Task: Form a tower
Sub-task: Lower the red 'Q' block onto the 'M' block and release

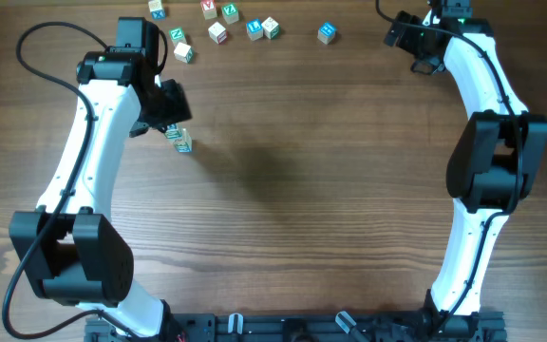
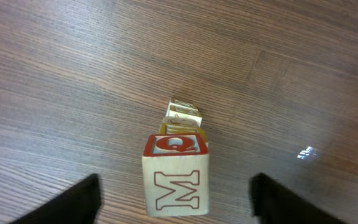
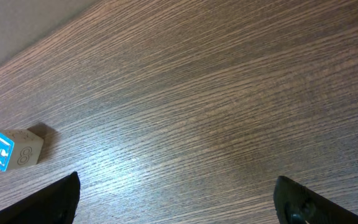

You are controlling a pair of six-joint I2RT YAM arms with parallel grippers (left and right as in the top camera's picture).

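Now our left gripper hangs open astride the upright tower beneath it; our right gripper, open too, is far off.

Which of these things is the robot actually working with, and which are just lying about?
In the job: tower of letter cubes; left claw, open either side of it.
Lying about: loose letter cubes along the far edge; blue-faced cube; right claw, open, holding nothing.
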